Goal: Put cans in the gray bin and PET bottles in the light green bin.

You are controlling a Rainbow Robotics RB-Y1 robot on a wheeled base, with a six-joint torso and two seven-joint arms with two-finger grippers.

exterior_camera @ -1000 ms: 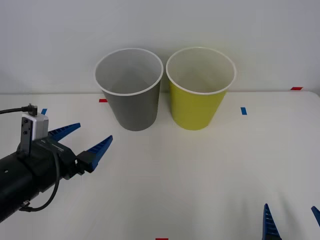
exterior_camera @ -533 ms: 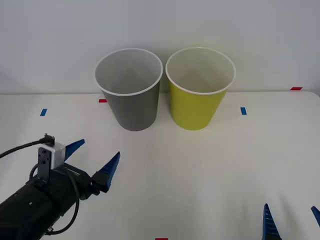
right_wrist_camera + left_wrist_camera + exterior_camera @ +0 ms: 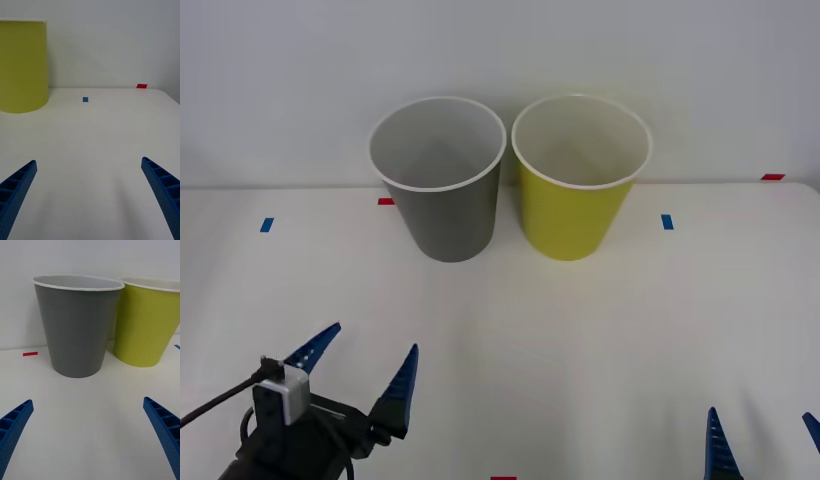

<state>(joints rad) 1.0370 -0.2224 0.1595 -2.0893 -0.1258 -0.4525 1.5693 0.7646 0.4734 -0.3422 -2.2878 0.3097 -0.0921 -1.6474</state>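
The tall tapered gray bin with a white rim is stood upright on the white table, with the yellow-green bin of the same shape just beside it. The left gripper is well above the table, drawing back from the gray bin, its 2 blue ribbed fingers spread wide with nothing between them. The right gripper is parked well apart from that bin, likewise spread wide and holding nothing.

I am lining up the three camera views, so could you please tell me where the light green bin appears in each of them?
Front view: the light green bin stands upright at the far middle of the table, just right of the gray bin.
Left wrist view: it fills the right part, beside the gray bin.
Right wrist view: its side takes the upper left corner.
Shared landmark: the blue tape mark on the table to the bin's right, seen in the front and right wrist views.
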